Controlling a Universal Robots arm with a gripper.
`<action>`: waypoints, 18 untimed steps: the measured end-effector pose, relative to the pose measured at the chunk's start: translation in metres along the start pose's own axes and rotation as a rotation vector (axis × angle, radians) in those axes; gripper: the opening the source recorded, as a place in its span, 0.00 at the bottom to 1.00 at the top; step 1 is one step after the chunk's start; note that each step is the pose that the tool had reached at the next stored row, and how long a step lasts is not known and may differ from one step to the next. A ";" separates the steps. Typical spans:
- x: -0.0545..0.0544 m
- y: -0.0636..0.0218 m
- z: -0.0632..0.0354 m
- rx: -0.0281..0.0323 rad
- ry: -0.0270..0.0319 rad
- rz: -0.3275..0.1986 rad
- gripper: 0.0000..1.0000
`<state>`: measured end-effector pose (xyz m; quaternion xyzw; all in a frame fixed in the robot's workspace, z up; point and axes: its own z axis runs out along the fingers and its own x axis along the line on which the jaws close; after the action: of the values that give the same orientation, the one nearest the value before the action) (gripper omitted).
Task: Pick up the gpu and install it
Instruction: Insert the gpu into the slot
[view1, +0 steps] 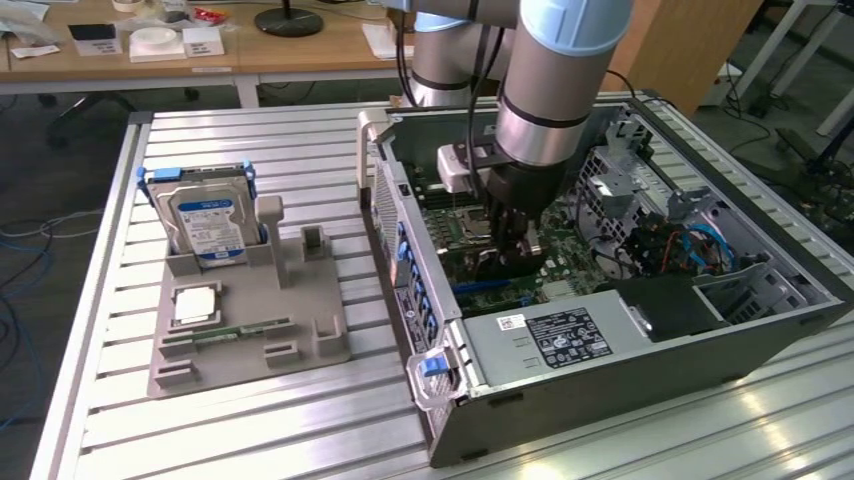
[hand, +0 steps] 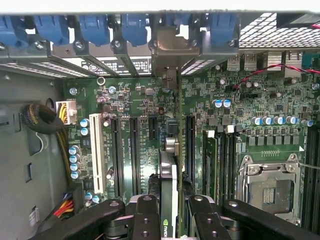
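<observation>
You see the end effector (hand: 174, 201) clamped on the gpu (hand: 168, 170), edge-on toward the motherboard (hand: 145, 100) inside the open computer case (view1: 667, 372); the grey holder (view1: 254, 335) carries a hard drive (view1: 207, 215).

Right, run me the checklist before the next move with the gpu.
1. Pincer shut on gpu: ok.
2. Gpu upright, edge toward the motherboard: ok.
3. Gpu seated fully in the board: cannot tell, the card hides its lower edge.
4. Cable bundle clear of gpu: ok.
5. Long slots beside gpu empty: ok.
</observation>
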<state>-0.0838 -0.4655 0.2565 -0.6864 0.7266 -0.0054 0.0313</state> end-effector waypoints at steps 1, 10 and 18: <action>0.000 0.0001 0.0009 0.0001 -0.0002 0.000 0.27; -0.001 0.0016 0.0042 -0.0001 0.0002 0.000 0.27; 0.000 0.0025 0.0091 -0.0001 0.0003 0.000 0.27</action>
<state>-0.0857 -0.4647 0.2473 -0.6864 0.7265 -0.0055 0.0311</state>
